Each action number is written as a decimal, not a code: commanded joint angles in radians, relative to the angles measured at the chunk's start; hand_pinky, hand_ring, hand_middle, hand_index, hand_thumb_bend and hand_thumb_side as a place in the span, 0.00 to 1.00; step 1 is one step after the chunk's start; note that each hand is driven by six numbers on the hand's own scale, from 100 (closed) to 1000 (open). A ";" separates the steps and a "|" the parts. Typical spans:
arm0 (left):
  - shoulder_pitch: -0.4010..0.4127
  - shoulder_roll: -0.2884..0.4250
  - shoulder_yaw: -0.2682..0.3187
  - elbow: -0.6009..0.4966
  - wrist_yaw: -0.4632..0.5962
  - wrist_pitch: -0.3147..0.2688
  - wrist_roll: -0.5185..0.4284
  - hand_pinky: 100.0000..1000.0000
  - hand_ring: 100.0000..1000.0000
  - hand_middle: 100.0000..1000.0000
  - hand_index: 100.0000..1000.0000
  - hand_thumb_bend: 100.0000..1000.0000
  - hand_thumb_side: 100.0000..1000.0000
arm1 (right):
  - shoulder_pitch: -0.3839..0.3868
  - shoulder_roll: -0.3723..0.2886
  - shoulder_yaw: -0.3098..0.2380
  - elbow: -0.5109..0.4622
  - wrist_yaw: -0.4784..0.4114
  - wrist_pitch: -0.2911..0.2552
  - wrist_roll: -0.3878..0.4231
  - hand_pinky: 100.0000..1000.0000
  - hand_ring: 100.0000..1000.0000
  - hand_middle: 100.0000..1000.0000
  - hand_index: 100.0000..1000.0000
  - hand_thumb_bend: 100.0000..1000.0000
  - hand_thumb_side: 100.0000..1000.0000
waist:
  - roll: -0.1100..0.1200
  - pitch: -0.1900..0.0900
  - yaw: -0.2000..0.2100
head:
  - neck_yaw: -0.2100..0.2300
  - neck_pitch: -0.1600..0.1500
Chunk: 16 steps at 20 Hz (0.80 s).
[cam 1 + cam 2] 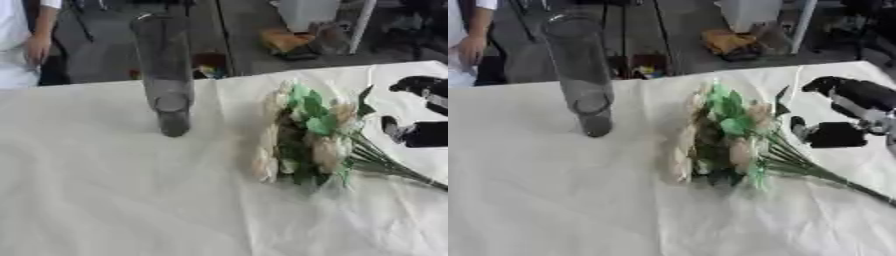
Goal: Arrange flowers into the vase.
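A tall clear glass vase (pixel 166 75) stands upright on the white cloth, left of centre toward the far edge. A bunch of cream flowers with green leaves (pixel 306 135) lies flat on the cloth to the vase's right. Its green stems (pixel 815 172) run off toward the lower right. My right hand (pixel 855 92), black, hovers at the right edge just beside the flower heads and above the stems. Its fingers and thumb are spread apart with nothing between them. My left hand shows in neither view.
The white cloth (pixel 105 190) covers the whole table, wrinkled near the front. Beyond the far edge are a dark floor, a yellow-brown object (pixel 284 40) and a white stand. A person in white (pixel 17 50) stands at the far left, away from the flowers.
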 commanded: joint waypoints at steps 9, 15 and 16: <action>-0.021 0.012 -0.001 -0.017 0.006 0.002 0.000 0.79 0.94 0.91 0.95 0.04 1.00 | 0.053 -0.019 0.011 -0.021 -0.059 -0.028 0.016 0.97 1.00 1.00 1.00 0.41 0.63 | -0.004 -0.007 0.000 | -0.003 -0.013; -0.023 0.010 -0.003 -0.017 0.009 0.002 -0.005 0.79 0.94 0.91 0.95 0.04 1.00 | 0.074 -0.014 0.013 -0.021 -0.056 -0.021 0.019 0.97 1.00 1.00 1.00 0.43 0.61 | -0.002 -0.005 0.002 | -0.005 -0.016; -0.023 0.010 -0.003 -0.017 0.010 0.002 -0.006 0.79 0.94 0.91 0.95 0.04 1.00 | 0.075 -0.013 0.013 -0.017 -0.057 -0.020 0.020 0.97 1.00 1.00 1.00 0.43 0.61 | -0.002 -0.005 0.003 | -0.007 -0.017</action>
